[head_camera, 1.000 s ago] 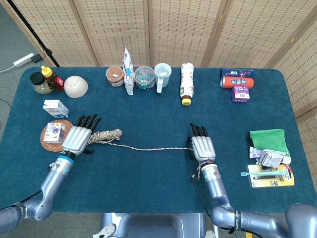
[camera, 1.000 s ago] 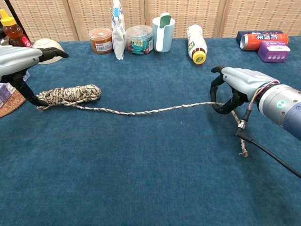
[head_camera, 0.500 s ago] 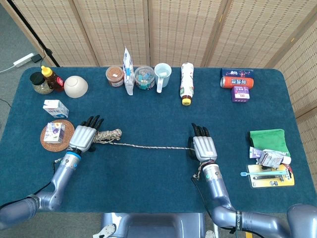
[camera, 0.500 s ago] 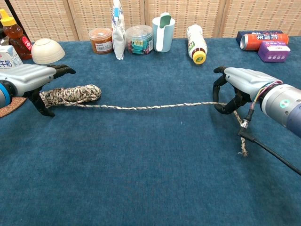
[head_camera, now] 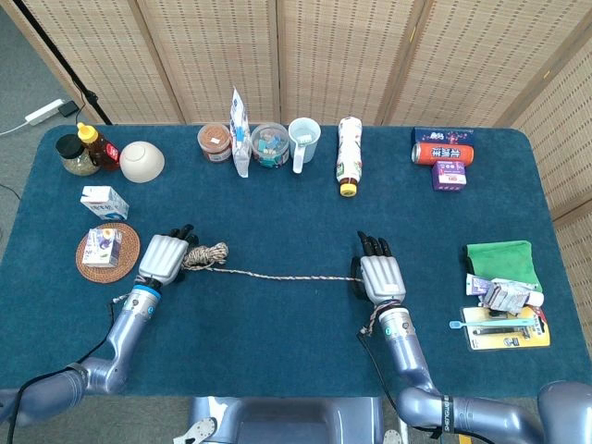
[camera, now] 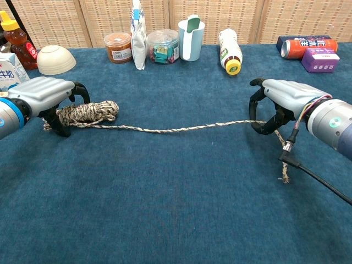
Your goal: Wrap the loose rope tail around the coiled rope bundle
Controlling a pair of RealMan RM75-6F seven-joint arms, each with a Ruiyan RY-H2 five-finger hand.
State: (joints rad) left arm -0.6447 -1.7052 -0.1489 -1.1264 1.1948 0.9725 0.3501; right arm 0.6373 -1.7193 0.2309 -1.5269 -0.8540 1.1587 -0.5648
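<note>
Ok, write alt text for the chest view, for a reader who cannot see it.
On a blue table, the left robot hand grips a coiled rope bundle, and the right robot hand holds the loose rope tail stretched between them. Jars, a mug and bottles line the far edge.

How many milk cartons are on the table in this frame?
2. One milk carton stands on the cloth near the left edge; a smaller carton sits on the round woven coaster just in front of it. None seems hidden.

wall: woven folding screen (head_camera: 305, 55) | table: blue cloth (head_camera: 277, 342) | floor: grey (head_camera: 28, 65)
</note>
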